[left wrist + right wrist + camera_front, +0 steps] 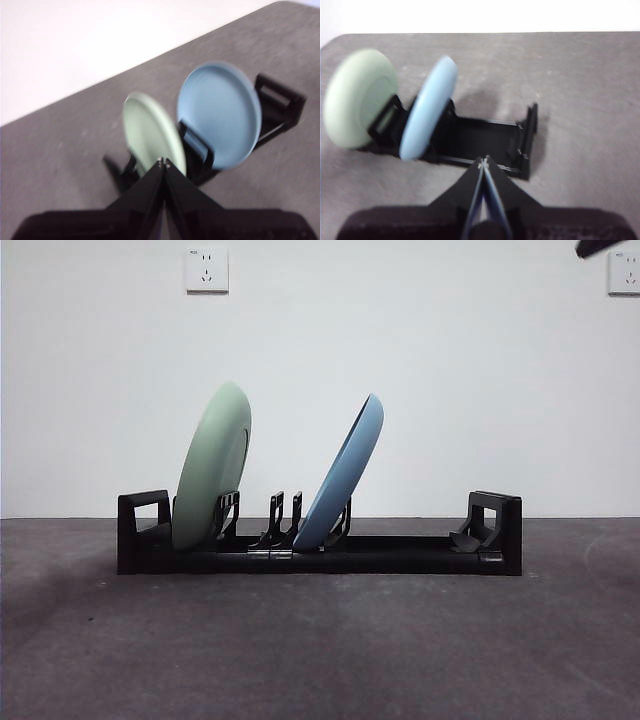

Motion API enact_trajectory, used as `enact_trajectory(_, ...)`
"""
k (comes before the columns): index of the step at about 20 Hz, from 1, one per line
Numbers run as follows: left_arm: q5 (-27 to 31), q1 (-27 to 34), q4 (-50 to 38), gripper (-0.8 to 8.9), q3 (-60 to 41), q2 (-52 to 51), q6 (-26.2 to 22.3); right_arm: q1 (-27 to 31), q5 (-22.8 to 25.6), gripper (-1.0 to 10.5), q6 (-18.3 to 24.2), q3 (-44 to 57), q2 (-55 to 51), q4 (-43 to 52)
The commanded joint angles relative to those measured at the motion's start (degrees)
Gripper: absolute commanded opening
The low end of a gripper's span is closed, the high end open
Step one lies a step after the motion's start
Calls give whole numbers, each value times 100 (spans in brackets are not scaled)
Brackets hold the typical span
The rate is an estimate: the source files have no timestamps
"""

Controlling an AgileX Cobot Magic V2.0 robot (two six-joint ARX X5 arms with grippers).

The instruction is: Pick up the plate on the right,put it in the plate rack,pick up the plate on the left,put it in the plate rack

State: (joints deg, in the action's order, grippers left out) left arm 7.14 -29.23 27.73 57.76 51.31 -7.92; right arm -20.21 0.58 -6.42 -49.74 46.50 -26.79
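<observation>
Both plates stand leaning in the plate rack (320, 558), green plate (212, 466) left of centre, blue plate (342, 472) mid-frame, while left hand (163, 163) and right hand (483, 161), both pressed together and empty, hover clear above.

The wall (400, 360) at the back is plain white. It has two white plug sockets high up. One socket (206, 269) is near the left, and the other socket (624, 272) is at the right edge. The table top (320, 650) is dark grey and a bit rough, with soft light on it.
</observation>
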Motion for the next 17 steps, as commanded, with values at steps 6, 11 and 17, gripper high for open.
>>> enact_trajectory(6,20,199,-273,-8,-2542,-2378,527,-398,496,-8,-490,1836,-1539,496)
enact_trajectory(11,22,199,-33,0,-2647,-2675,529,-391,874,1,-1567,1851,-1532,356)
enact_trajectory(17,20,199,155,0,-2647,-2507,529,-387,879,1,-1561,1851,-1532,354)
